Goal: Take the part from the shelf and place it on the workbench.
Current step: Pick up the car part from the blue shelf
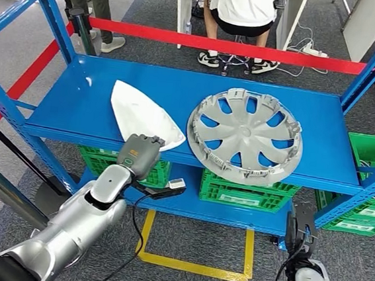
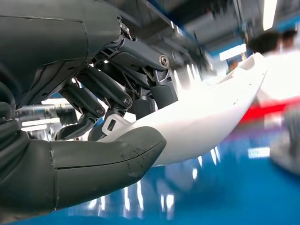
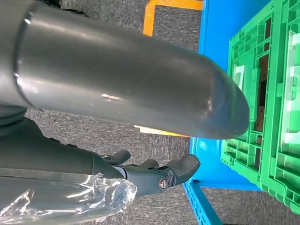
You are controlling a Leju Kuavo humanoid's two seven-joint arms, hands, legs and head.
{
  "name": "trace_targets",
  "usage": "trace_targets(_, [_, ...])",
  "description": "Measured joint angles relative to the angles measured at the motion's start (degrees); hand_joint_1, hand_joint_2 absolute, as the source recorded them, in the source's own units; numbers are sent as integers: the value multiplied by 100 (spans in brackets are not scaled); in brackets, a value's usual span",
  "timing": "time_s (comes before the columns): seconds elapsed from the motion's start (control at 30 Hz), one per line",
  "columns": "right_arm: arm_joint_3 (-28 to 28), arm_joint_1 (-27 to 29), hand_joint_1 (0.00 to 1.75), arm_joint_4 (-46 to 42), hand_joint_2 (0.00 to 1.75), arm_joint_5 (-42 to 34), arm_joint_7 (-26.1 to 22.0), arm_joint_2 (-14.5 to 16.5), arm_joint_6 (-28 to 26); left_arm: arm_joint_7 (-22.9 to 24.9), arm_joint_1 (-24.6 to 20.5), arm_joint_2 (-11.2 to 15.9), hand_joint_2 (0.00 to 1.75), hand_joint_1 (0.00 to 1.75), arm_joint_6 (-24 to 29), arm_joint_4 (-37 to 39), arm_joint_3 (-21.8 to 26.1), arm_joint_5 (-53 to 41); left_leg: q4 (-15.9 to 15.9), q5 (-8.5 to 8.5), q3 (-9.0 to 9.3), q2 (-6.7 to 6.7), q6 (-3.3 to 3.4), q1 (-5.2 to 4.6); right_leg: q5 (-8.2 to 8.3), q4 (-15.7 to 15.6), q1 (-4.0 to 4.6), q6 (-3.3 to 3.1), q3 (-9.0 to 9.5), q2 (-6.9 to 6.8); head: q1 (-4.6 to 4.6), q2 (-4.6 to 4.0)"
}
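Observation:
A white, pointed shell-shaped part (image 1: 143, 113) lies on the upper blue shelf (image 1: 78, 107), left of centre. My left hand (image 1: 137, 154) is at the part's near edge. In the left wrist view the thick thumb (image 2: 106, 159) lies under the white part (image 2: 212, 112) and the darker fingers (image 2: 106, 89) reach over its top, so the hand grips the rim. The part still rests on the shelf. My right hand (image 1: 298, 232) hangs low at the right beside the shelf frame; its fingers (image 3: 159, 171) are loosely apart and hold nothing.
A silver wheel cover (image 1: 244, 134) lies on the same shelf to the right of the part. Green crates (image 1: 240, 191) stand on the lower shelf. Blue uprights frame both sides. Red barrier tape (image 1: 234, 47) runs behind, with a seated person (image 1: 243, 13) beyond it.

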Motion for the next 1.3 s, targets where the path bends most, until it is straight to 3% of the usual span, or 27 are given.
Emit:
trace_targets(0.43, [-103,37,0,52,0,-129,-165,0,-4,-24,-41,172,175,175,200,-1520,-86,-601,0,0,0,0,0,0,0,0,0,0,0,0,-1,-1])
trace_targets(0.6, [-133,17,0,112,0,-169,-226,0,11,-84,-58,227,175,151,223,-1908,-144,-644,0,0,0,0,0,0,0,0,0,0,0,0,-1,-2])
trace_targets(0.7, [-136,-17,0,159,0,-183,-272,0,19,-132,-66,256,175,151,262,-2129,-186,-634,0,0,0,0,0,0,0,0,0,0,0,0,-1,-1])
trace_targets(1.3, [-142,-146,0,408,0,-190,-393,0,73,-299,-82,328,175,155,154,-2654,-323,-107,0,0,0,0,0,0,0,0,0,0,0,0,-1,-1])
